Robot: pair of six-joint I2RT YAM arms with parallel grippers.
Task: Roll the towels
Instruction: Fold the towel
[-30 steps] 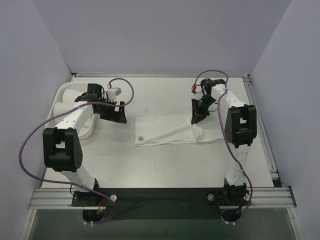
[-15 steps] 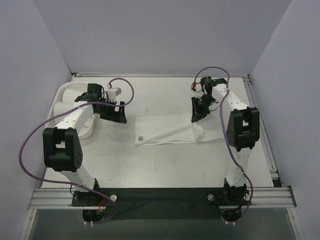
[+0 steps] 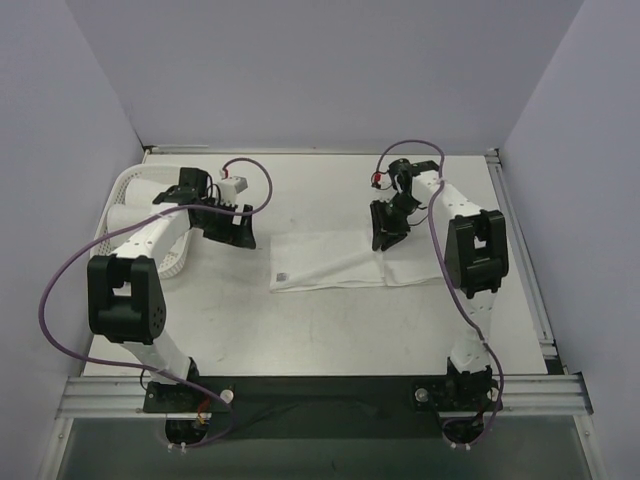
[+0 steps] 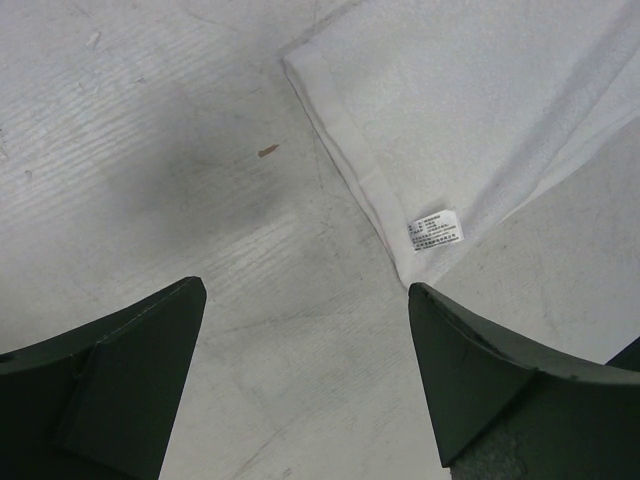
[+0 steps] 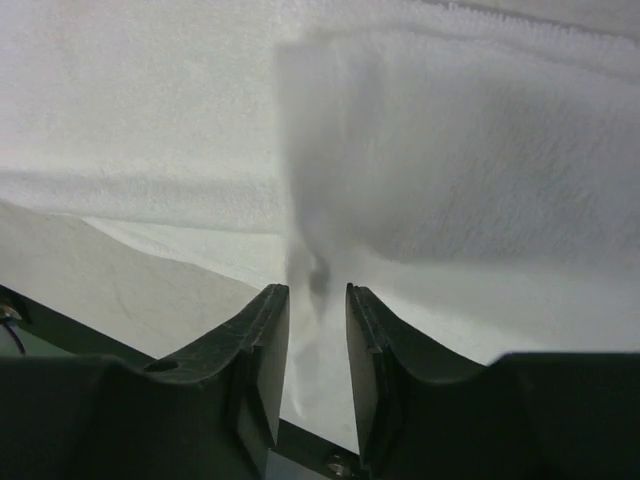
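One white towel (image 3: 320, 262) lies flat across the middle of the table, its small label (image 4: 437, 233) at the left end. My right gripper (image 3: 381, 240) stands over the towel's right part. In the right wrist view a raised fold of towel (image 5: 450, 170) hangs blurred between the right gripper's (image 5: 317, 295) pads, which stand slightly apart and do not squeeze it. My left gripper (image 3: 232, 232) hovers wide open over bare table just left of the towel's labelled corner. Nothing lies between the left gripper's (image 4: 305, 290) fingers.
A white lattice basket (image 3: 125, 190) stands at the table's left edge, beside the left arm. Metal rails run along the right edge (image 3: 520, 250) and the near edge. Purple cables loop off both arms.
The right gripper has moved left over the towel with the fold, and its jaws have parted a little. The left gripper has barely shifted.
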